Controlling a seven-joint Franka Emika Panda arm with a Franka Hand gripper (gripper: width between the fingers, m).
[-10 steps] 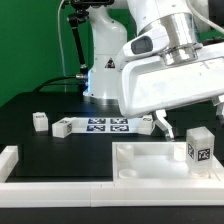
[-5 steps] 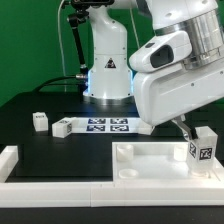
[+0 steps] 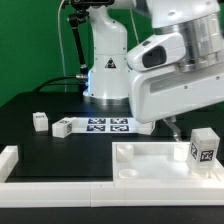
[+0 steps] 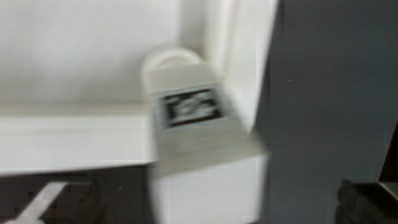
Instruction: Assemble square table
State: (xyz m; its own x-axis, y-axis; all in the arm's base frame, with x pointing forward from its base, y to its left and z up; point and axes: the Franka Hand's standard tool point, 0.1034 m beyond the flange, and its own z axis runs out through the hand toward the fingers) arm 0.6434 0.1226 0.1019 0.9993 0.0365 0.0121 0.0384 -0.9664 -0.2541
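The white square table top (image 3: pixel 150 162) lies at the front on the exterior view's right. A white leg (image 3: pixel 205 148) with a black-and-white tag stands on its right part. My gripper (image 3: pixel 175 130) hangs just behind and left of that leg, mostly hidden by the arm's body. In the wrist view the tagged leg (image 4: pixel 196 125) lies between my dark fingertips (image 4: pixel 43 204), with gaps on both sides. The gripper (image 4: pixel 210 206) is open and holds nothing. Two more small legs (image 3: pixel 40 121) (image 3: pixel 62 127) sit on the black table at the left.
The marker board (image 3: pixel 105 125) lies at the back middle in front of the robot base. A long low white rail (image 3: pixel 60 187) runs along the front edge, with a short piece (image 3: pixel 8 158) at the left.
The arm has swung toward the exterior view's right. The tagged leg on the top has shifted slightly to the right.
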